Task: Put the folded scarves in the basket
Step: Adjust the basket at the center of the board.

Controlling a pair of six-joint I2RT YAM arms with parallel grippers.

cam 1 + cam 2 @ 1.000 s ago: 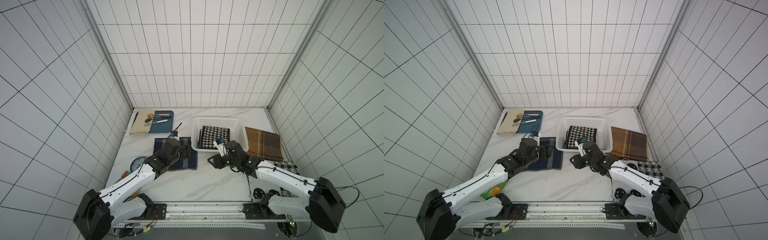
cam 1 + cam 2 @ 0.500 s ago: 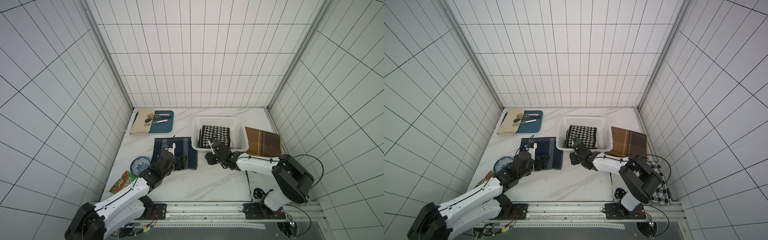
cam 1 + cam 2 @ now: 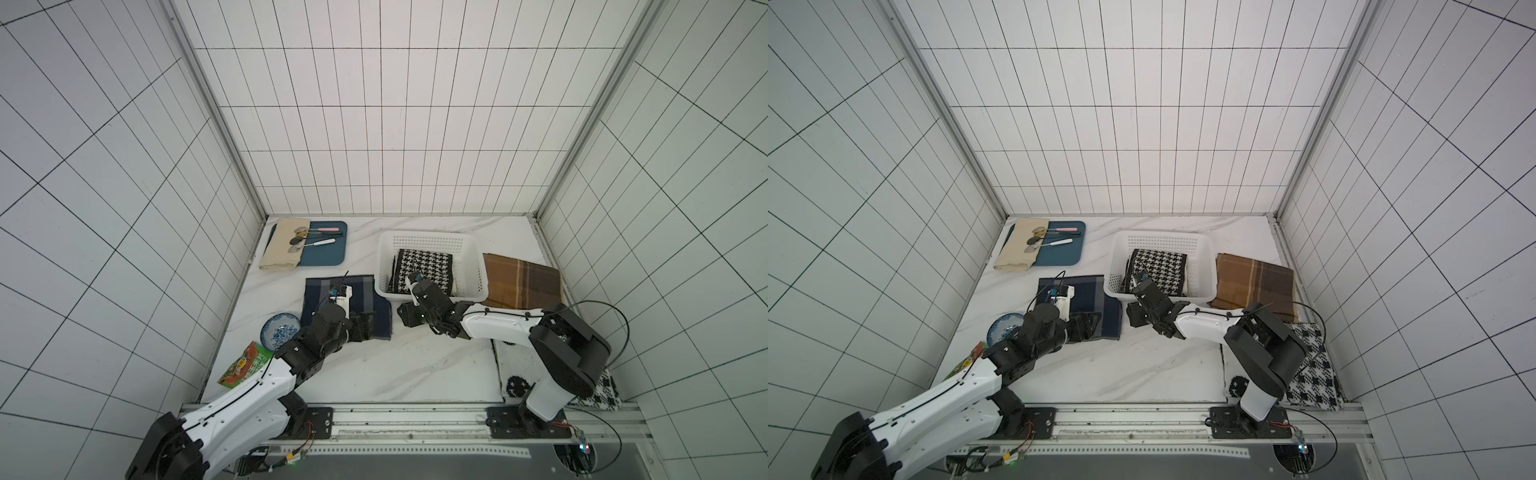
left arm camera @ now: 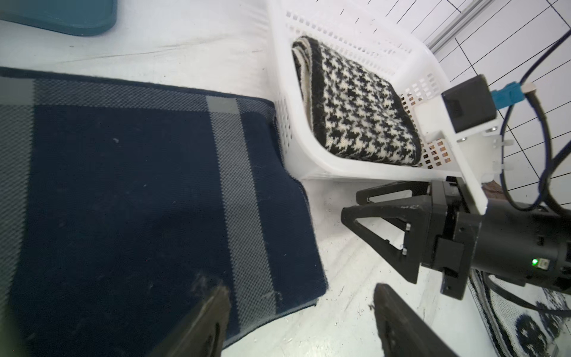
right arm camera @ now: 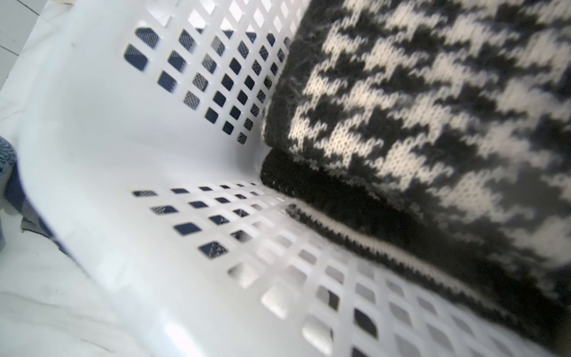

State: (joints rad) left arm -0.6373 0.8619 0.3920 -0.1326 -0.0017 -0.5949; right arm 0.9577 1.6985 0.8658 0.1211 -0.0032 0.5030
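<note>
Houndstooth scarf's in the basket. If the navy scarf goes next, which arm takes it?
Left, probably. The left gripper is open at a corner of the navy scarf; the right gripper, also empty, sits off the cloth beside the basket.

Snack packet (image 3: 245, 365) has yellow Chinese characters on it, too small to read for sure. No other text or numbers are legible.

Next to the black right hand (image 3: 404, 316), the basket (image 3: 430, 240) is white, the scarf (image 3: 426, 270) inside black-and-white houndstooth. At the left hand (image 4: 296, 318) the cloth (image 4: 123, 185) is navy with grey bands. The worktop (image 3: 395, 365) is white, grey-veined.
</note>
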